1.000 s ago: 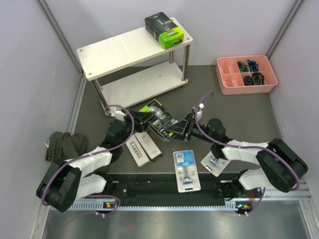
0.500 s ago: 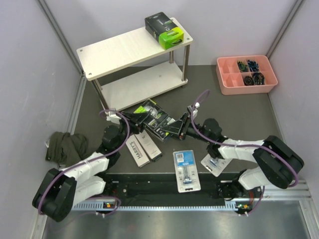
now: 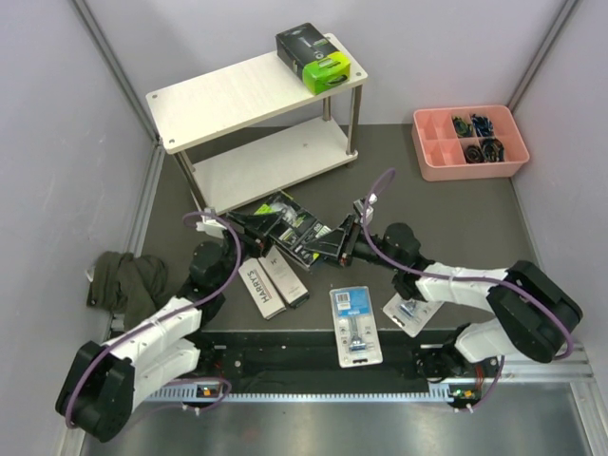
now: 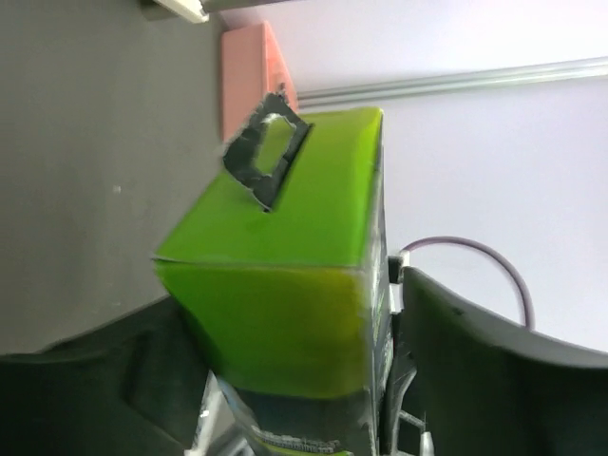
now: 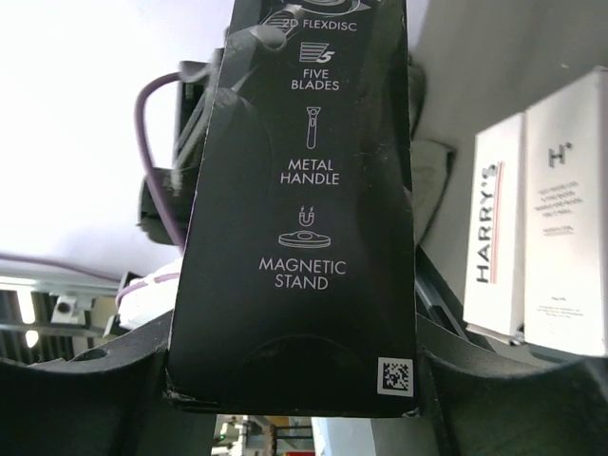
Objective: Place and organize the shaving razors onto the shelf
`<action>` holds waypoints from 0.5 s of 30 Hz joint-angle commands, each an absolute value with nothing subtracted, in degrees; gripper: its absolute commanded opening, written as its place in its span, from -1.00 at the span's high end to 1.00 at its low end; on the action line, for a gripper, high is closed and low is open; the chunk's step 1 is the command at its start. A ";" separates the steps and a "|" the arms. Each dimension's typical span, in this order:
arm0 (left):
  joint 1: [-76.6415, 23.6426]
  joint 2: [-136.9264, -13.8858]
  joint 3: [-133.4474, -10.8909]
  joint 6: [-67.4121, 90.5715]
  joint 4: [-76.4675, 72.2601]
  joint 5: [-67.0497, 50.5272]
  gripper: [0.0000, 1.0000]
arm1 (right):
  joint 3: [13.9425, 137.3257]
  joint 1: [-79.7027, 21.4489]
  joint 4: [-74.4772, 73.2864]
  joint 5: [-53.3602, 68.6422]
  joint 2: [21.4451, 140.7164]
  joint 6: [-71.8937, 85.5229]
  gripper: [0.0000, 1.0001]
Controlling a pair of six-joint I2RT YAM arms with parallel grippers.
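Observation:
A black and lime-green razor pack [image 3: 293,226] hangs well above the table in front of the shelf [image 3: 228,95], held by its right end. My left gripper [image 3: 255,228] is opening around its left end, where the left wrist view shows the green top [image 4: 285,285] filling the gap between the fingers. My right gripper [image 3: 328,245] is shut on its right end, where the black side [image 5: 304,190] sits between the fingers. A second black and green pack [image 3: 313,57] lies on the shelf's top board, at its right end. Two white Harry's boxes [image 3: 274,283] lie side by side. Two blister packs [image 3: 353,323] [image 3: 410,309] lie near the front.
A pink compartment tray [image 3: 432,157] with small dark items stands at the back right. A dark green cloth [image 3: 128,280] lies by the left wall. The shelf's lower board [image 3: 275,161] holds nothing. Grey walls close in both sides.
My left gripper has opened around the pack's left end. The right gripper has carried the pack slightly left.

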State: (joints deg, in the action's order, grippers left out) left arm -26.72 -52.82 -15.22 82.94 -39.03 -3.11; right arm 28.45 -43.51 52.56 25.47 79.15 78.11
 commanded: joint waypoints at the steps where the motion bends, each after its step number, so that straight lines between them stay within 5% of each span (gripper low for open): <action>1: -26.63 -49.14 -19.50 76.30 -31.49 -2.82 -0.80 | 32.08 -44.12 50.02 24.08 75.41 74.62 0.92; 5: -26.63 -46.15 -22.93 71.12 -22.43 -0.54 -0.98 | 32.96 -44.12 45.45 23.03 73.48 73.39 0.97; 15: -26.63 -39.12 -32.16 55.64 2.61 7.63 -0.98 | 41.56 -42.45 24.18 20.65 65.92 64.52 1.00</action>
State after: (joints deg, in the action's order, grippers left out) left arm -26.76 -42.04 -27.00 64.82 -7.88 2.68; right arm 34.68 -43.31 29.08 22.20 70.78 69.89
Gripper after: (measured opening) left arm 0.987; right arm 0.524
